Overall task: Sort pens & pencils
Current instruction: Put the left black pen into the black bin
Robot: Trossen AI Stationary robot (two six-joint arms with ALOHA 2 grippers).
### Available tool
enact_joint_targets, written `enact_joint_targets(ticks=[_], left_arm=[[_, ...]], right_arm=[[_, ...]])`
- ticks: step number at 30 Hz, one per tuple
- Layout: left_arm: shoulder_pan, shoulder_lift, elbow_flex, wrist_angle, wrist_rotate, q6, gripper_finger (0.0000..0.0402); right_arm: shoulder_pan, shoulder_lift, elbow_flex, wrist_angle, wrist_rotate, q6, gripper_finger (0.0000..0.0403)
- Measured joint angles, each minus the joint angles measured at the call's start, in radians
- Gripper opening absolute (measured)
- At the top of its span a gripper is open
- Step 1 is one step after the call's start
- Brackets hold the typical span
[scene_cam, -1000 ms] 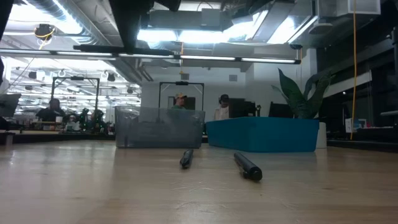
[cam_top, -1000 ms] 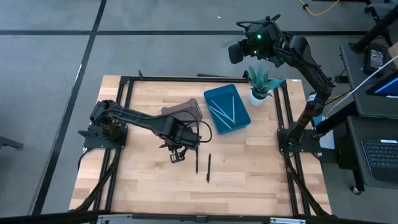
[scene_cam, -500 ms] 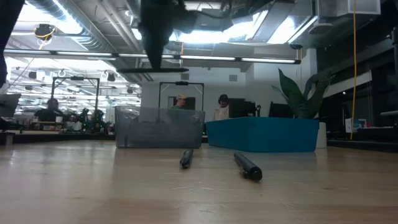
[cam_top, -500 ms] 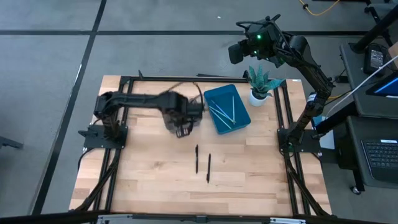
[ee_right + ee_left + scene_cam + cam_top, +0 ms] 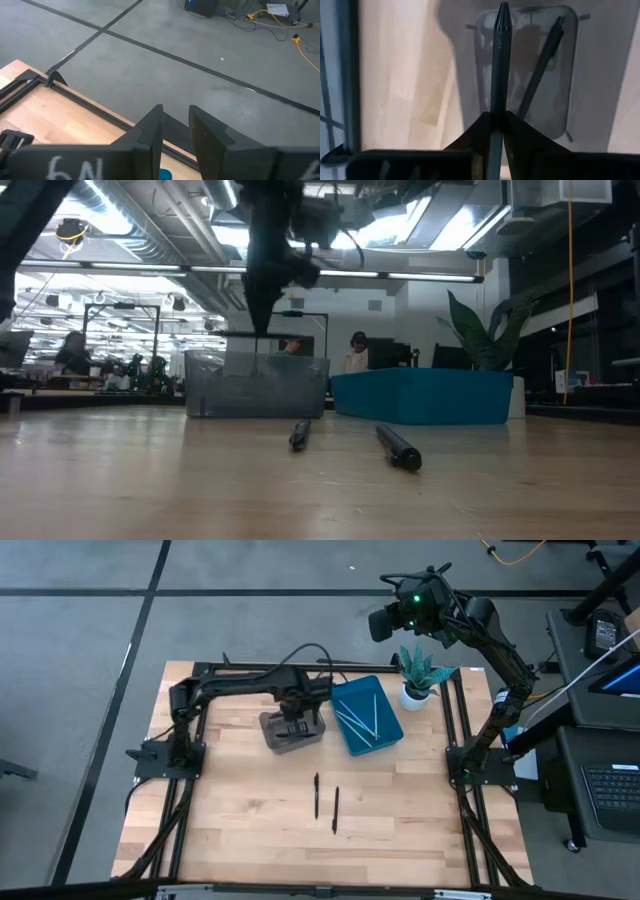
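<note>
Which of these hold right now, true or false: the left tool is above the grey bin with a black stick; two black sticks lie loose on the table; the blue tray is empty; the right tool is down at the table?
1. The left tool is above the grey bin, holding a black stick between its fingers. True.
2. Two black sticks lie loose on the table. True.
3. The blue tray is empty. False: light blue sticks lie in it.
4. The right tool is down at the table. False: it is raised beyond the far edge, near the potted plant, holding nothing.
</note>
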Motion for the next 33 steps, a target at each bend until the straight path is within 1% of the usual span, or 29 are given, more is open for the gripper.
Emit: enact_joint_targets(ticks=[7, 13, 17, 22, 26, 29, 33], left_arm=[[-0.019, 0.086, 0.000, 0.044, 0.039, 0.029, 0.0027], [-0.016, 0.089, 0.000, 0.106, 0.070, 0.011, 0.0039], [-0.017, 0.089, -0.001, 0.124, 0.073, 0.007, 0.0038], [-0.012, 0.089, -0.062, 0.137, 0.073, -0.015, 0.0030], [0.002, 0.089, -0.131, 0.128, 0.074, -0.032, 0.0039], [0.008, 0.088, -0.166, 0.145, 0.104, -0.045, 0.0046], [0.008, 0.088, -0.195, 0.188, 0.126, -0.051, 0.0042]], right_arm=[[0.000, -0.001, 0.000, 0.000, 0.001, -0.025, 0.0094], [0.000, -0.001, 0.000, 0.000, 0.004, -0.048, 0.0094], [0.000, -0.001, 0.000, 0.000, 0.020, -0.067, 0.0094], [0.000, -0.001, 0.000, 0.000, 0.020, -0.074, 0.0094], [0.000, -0.001, 0.000, -0.001, 0.020, -0.078, 0.0094], [0.000, -0.001, 0.000, 0.000, 0.027, -0.078, 0.0094], [-0.003, -0.001, 0.000, 0.000, 0.046, -0.087, 0.0094]])
